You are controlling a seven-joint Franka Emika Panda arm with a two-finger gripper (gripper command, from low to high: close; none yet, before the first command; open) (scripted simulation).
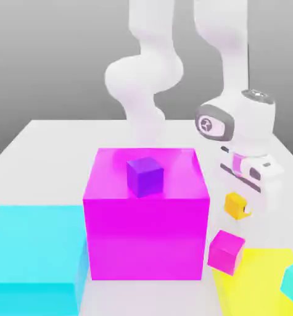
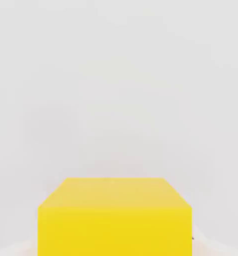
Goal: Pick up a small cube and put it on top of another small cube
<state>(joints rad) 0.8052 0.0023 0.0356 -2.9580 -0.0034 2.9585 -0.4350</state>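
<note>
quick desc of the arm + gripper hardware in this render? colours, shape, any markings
The arm is glossy white, built of rounded tubular links with bulging joints. The wrist housing is a fat white cylinder with a dark grey ring and a round black emblem on its end cap, plus a small dark circular cap on top. The gripper below is a white body with black strips and a pinkish patch. No cables visible.

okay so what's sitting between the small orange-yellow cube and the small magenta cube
Nothing: in the exterior view a bare stretch of white table separates the small orange-yellow cube from the small magenta cube, which rests partly on the flat yellow block.
</note>
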